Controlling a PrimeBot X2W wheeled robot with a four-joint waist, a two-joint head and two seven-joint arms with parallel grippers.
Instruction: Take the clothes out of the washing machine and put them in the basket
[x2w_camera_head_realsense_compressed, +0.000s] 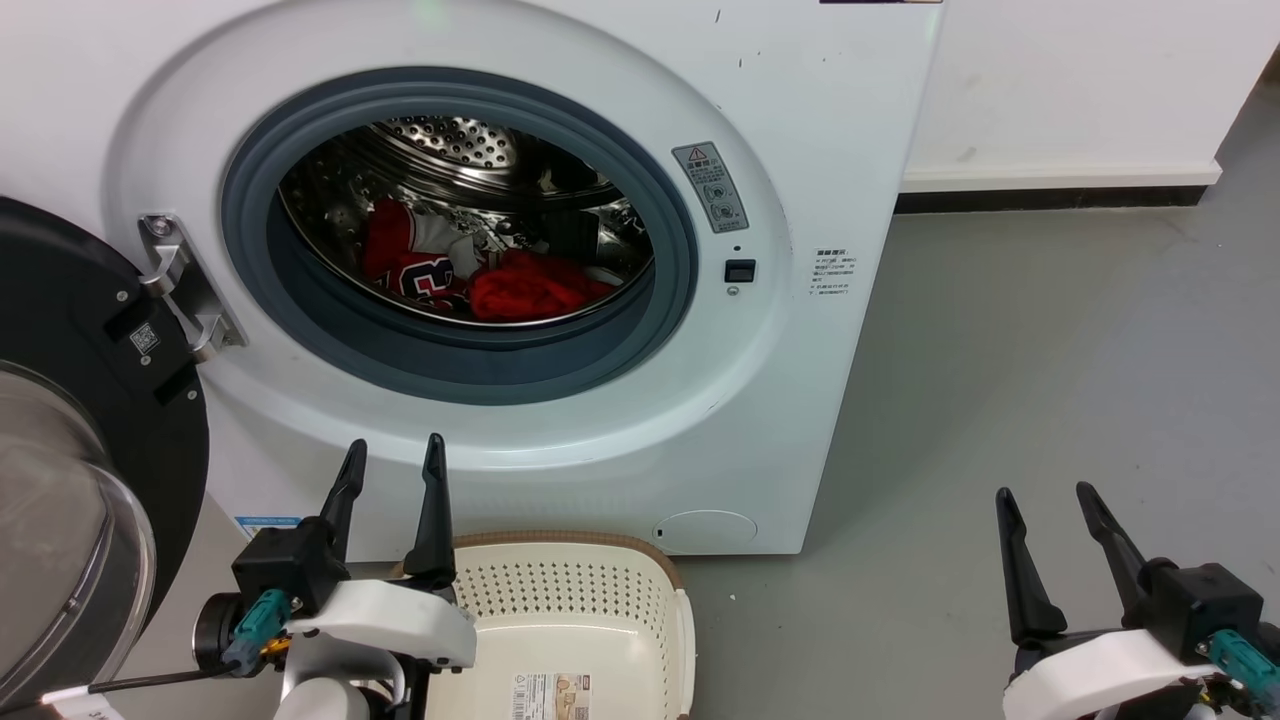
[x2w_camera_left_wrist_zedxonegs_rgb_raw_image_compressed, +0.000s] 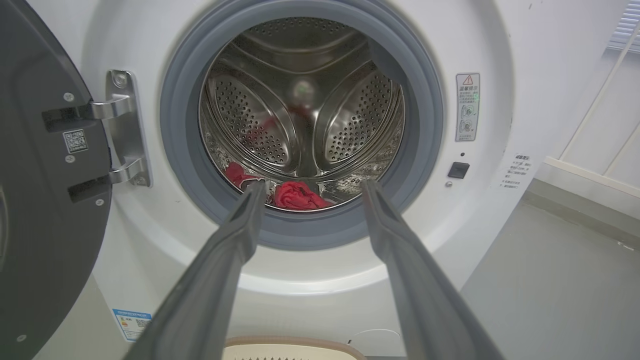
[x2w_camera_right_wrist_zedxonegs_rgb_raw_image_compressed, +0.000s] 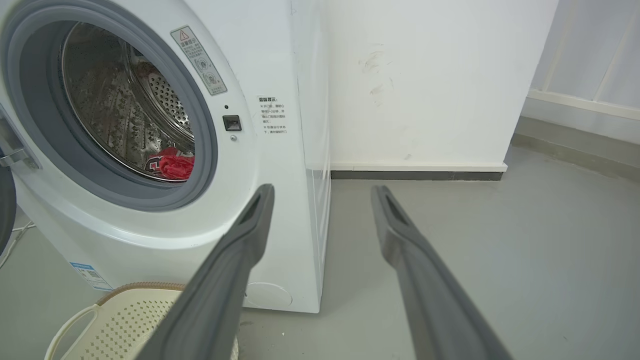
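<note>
Left pincer (x2w_camera_head_realsense_compressed: 395, 442) stood with its two long fingers spread wide, holding nothing and touching nothing, poised above the rear rim of the basket (x2w_camera_head_realsense_compressed: 560, 539) and just below the lower curve of the porthole. Seen along that arm's own fingers, the plain red garment (x2w_camera_left_wrist_zedxonegs_rgb_raw_image_compressed: 299, 196) lay straight ahead between the two tips, beyond the grey seal (x2w_camera_left_wrist_zedxonegs_rgb_raw_image_compressed: 310, 235), on the bottom of the drum (x2w_camera_left_wrist_zedxonegs_rgb_raw_image_compressed: 260, 120). From the head camera this garment was a bunched heap, wider across the drum than deep, with the jersey (x2w_camera_head_realsense_compressed: 412, 262) touching its left side and lying low on the drum's floor. Right pincer (x2w_camera_head_realsense_compressed: 1044, 490) was likewise spread and empty, well apart over bare floor (x2w_camera_head_realsense_compressed: 1050, 350) to the right of the washing machine (x2w_camera_head_realsense_compressed: 790, 420); its wrist camera looked past the cabinet's corner, the porthole off to one side. The left arm was therefore judged nearer and better aligned: a reach up over the seal, then down into the heap. The door (x2w_camera_head_realsense_compressed: 70, 330) hung open at the left, clear of that path. Both garments lay inside the drum; the basket's visible part held no cloth.
</note>
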